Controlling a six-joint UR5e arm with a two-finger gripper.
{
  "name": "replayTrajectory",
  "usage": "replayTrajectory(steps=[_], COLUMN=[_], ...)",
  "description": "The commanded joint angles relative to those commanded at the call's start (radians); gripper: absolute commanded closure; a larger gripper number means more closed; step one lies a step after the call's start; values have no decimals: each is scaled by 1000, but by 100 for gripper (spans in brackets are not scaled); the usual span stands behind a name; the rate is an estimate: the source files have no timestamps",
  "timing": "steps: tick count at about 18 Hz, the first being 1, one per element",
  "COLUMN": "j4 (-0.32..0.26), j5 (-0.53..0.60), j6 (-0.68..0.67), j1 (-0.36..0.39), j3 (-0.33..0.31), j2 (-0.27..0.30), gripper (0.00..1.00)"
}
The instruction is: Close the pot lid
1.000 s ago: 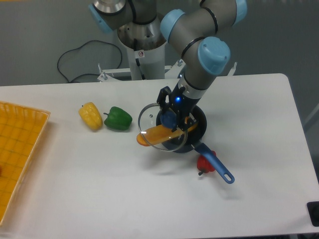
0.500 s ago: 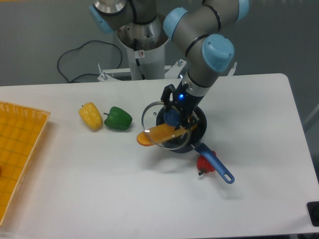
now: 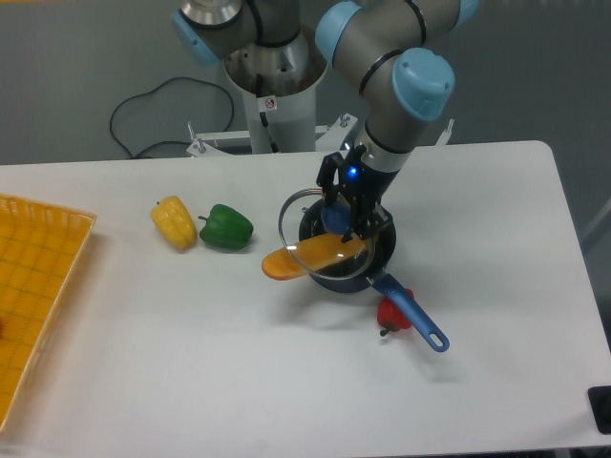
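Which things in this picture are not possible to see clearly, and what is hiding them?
- Inside of the pot: covered by the lid and the tool.
- Red pepper: partly behind the pot's blue handle.
- Yellow basket: cut by the left edge.
- Tool's grip on the blue knob: too small to see.

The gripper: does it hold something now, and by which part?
The gripper holds the glass lid by its blue centre knob, tilted over the pot.
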Motion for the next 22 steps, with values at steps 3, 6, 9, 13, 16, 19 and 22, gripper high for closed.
replayTrajectory(steps=[3,6,9,13,16,19,22], j4=[23,35,35,37,38,38,43], j5=[0,2,0,0,0,2,2], j6=[0,6,23,26,28,37,43], j1=[-2,3,15,17,15,15,15], j3=[-18,-28,-29,-26,-23,-29,-41], j2=[-2,-12,-11,-12,-14,-14,-15], gripper=[51,51,51,51,51,51,51])
